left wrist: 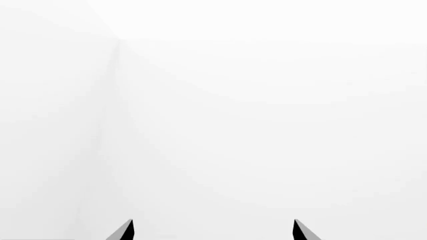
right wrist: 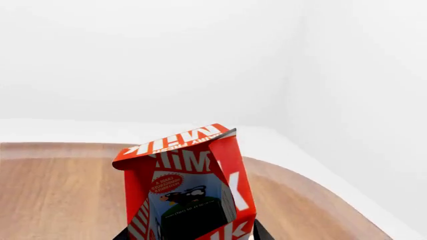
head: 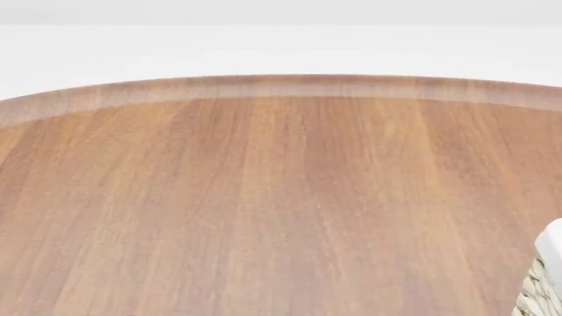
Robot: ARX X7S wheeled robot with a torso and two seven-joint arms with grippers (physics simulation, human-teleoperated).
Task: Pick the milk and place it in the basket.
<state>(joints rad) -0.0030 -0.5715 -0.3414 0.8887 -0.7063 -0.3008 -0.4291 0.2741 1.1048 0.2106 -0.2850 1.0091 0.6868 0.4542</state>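
- R gripper (right wrist: 190,236): fingers clamped on milk (right wrist: 190,190) — carton raised above wooden table (head: 281,197).
- L gripper (left wrist: 213,231): tips spread apart, nothing between.
- Basket (head: 546,276): corner only, head view's right edge — on table.

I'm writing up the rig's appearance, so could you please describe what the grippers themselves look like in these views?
Little shows. The left gripper has two pointed fingertips, black with a grey face. Of the right gripper, only thin black edges peek out beside the milk. No cables, markings or arms are visible.
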